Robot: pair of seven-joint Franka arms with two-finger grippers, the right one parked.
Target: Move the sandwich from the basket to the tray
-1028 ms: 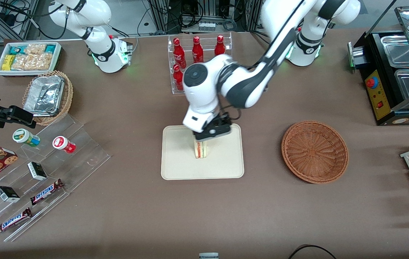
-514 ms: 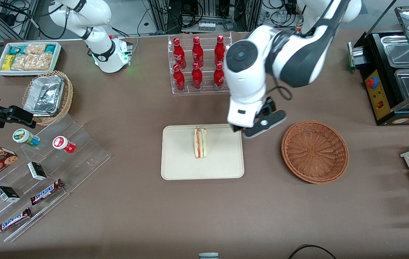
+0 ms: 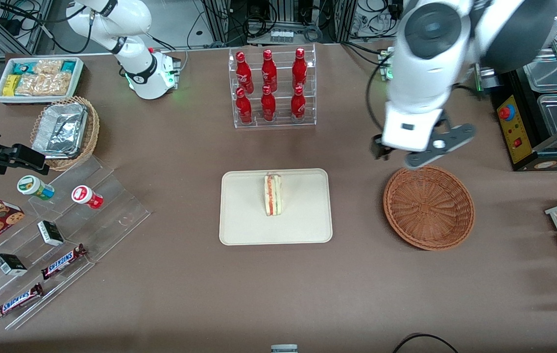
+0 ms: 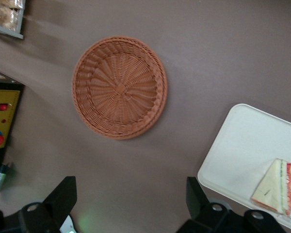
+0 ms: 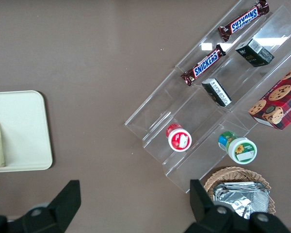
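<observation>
The gripper (image 3: 418,154) hangs high above the table, over the rim of the basket (image 3: 428,207) that lies farther from the front camera. Its two fingers (image 4: 63,196) are spread wide apart and hold nothing; in the left wrist view the dark fingers frame only bare brown tabletop (image 4: 223,58), touching no object. The sandwich (image 3: 273,194) sits on the tray (image 3: 239,215), near its middle and a little toward the edge farther from the front camera. It stands on one of its cut sides, with the red, orange and green filling stripes facing up. Its long axis runs from the front camera's side of the tray toward the arm bases, roughly parallel to the tray's short edges. In the left wrist view the sandwich (image 4: 276,187) shows as a pale wedge with the coloured layers along one edge, resting on the tray (image 4: 242,145). The basket (image 4: 119,87) is empty and lies beside the tray, toward the working arm's end of the table, well apart from the sandwich.
</observation>
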